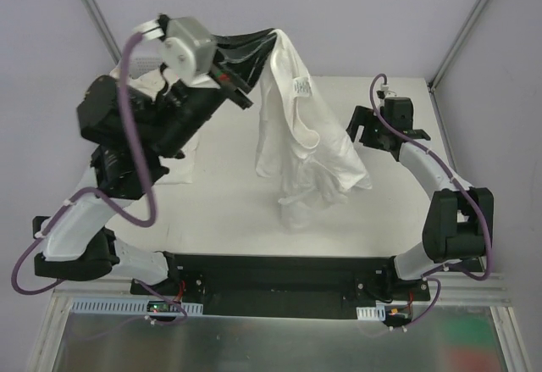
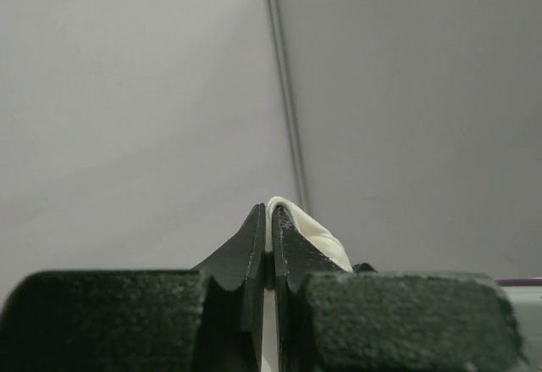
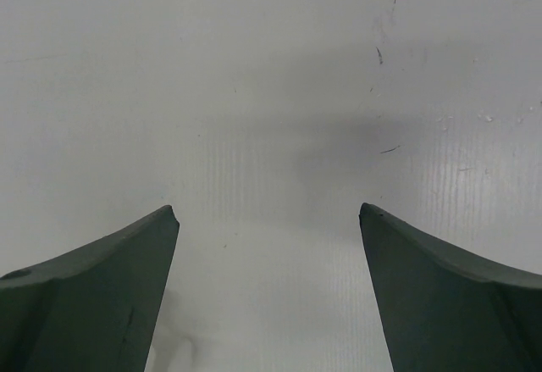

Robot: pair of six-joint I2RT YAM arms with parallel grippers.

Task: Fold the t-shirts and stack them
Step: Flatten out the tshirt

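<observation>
left gripper (image 1: 271, 36) is raised high over the far part of the table (image 1: 220, 211), jaws pressed together on a pinch of 1 white t-shirt (image 1: 292, 126). in the left wrist view a small cream fold pokes out just past the fingertips, w/ only grey wall behind it.

the shirt hangs from that pinch in a long drape. its upper part is in the air, its lower end is bunched and resting on the table near the middle, a bit right of centre. the neck opening and a small label show partway down the hanging cloth.

right gripper (image 1: 357, 124) sits low on the right, just beside the shirt's right edge, jaws wide apart and holding nothing. the right wrist view shows only bare table between the 2 fingers.

some more white cloth (image 1: 179, 171) lies flat under the left arm, mostly hidden. can't tell if it's another shirt.
</observation>
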